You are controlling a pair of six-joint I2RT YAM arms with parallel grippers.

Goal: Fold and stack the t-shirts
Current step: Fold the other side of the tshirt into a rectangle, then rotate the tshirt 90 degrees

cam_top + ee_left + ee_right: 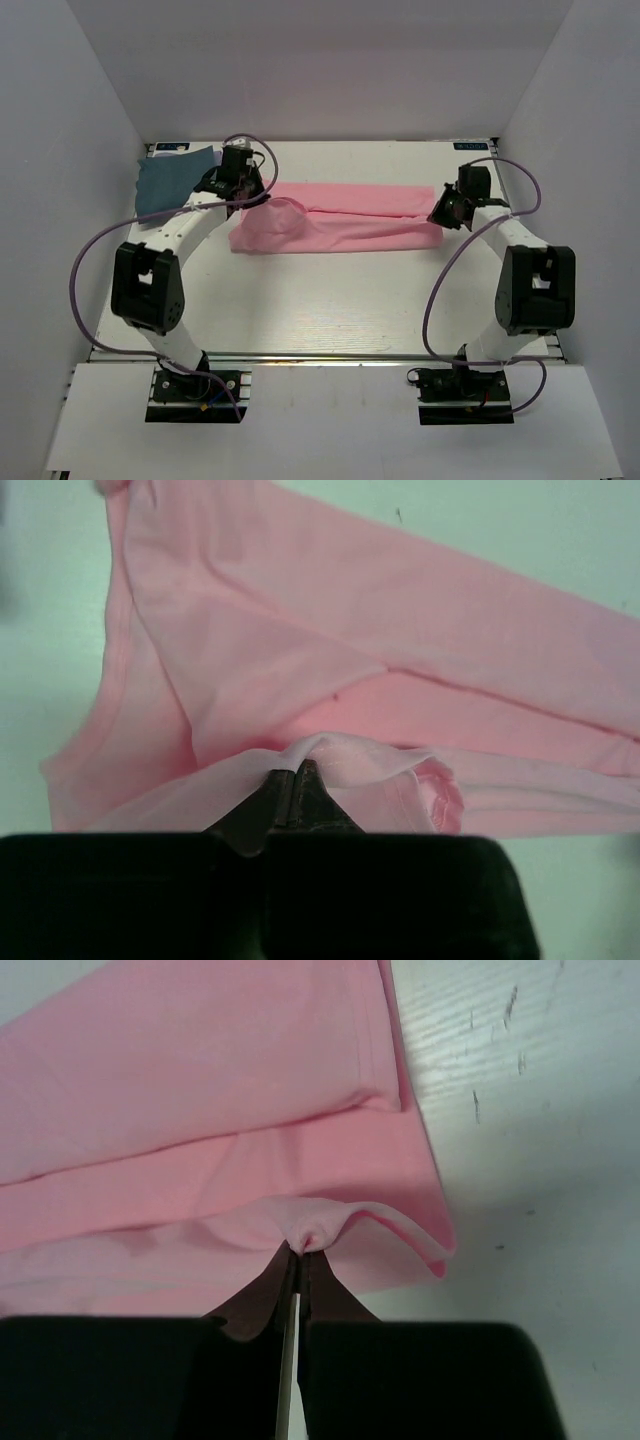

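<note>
The light pink t-shirt (340,220) lies as a long folded band across the middle of the table. My left gripper (250,193) is shut on the shirt's left end, pinching a fold of pink cloth (330,755). My right gripper (447,212) is shut on the shirt's right end, pinching a small peak of cloth (305,1230) near its corner. The dark teal-blue t-shirt (172,182) lies at the back left, partly behind my left arm. The pale lavender t-shirt is mostly hidden under it.
White walls enclose the table on the left, back and right. The table's front edge (320,355) runs above the arm bases. Purple cables (85,270) loop beside both arms.
</note>
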